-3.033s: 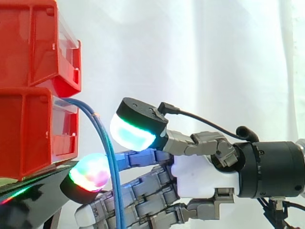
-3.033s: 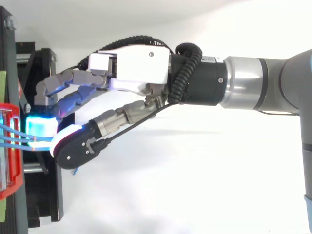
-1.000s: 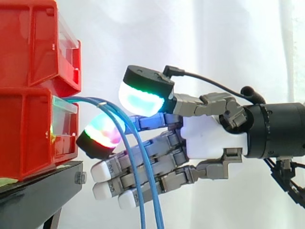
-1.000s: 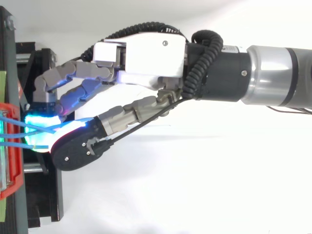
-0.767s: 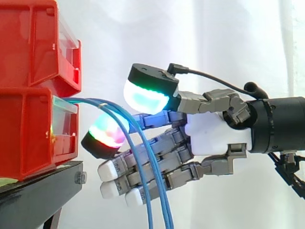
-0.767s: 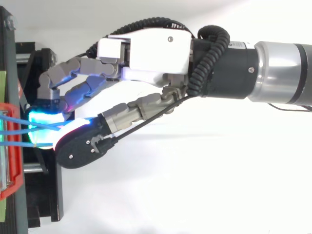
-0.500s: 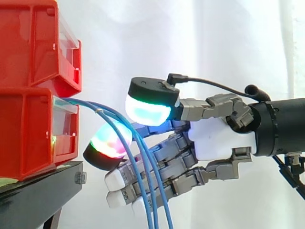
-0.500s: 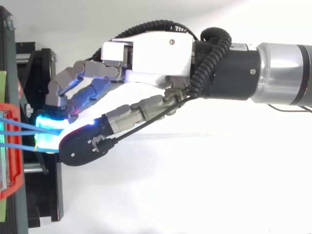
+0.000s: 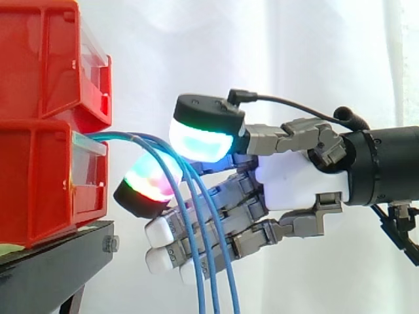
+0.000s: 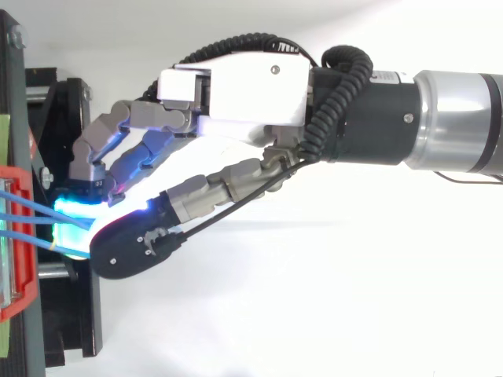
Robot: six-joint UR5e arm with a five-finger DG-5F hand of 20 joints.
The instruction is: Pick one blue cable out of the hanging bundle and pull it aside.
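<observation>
Three thin blue cables (image 9: 208,261) leave the lower red bin (image 9: 39,176), arc to the right and hang down, fanned slightly apart. My hand (image 9: 294,183) reaches in from the right at the cables' height. The cables run through the narrow gap between its cyan-green thumb pad (image 9: 200,140) above and a red-green fingertip pad (image 9: 149,184) below, then drop in front of the other curled fingers. From above, the hand (image 10: 244,86) has thumb and fingers closed together at the cables (image 10: 27,206), just off the bin's front (image 10: 22,290).
A second red bin (image 9: 46,59) is stacked on the lower one. Both rest on a black stand (image 9: 52,268) at the left, whose frame (image 10: 67,314) lies under the fingertips. A white curtain hangs behind, with open space to the right.
My hand rose and drew back to the right, away from the bins. The cables, first one tight bundle, have fanned into three separate strands dragged rightward.
</observation>
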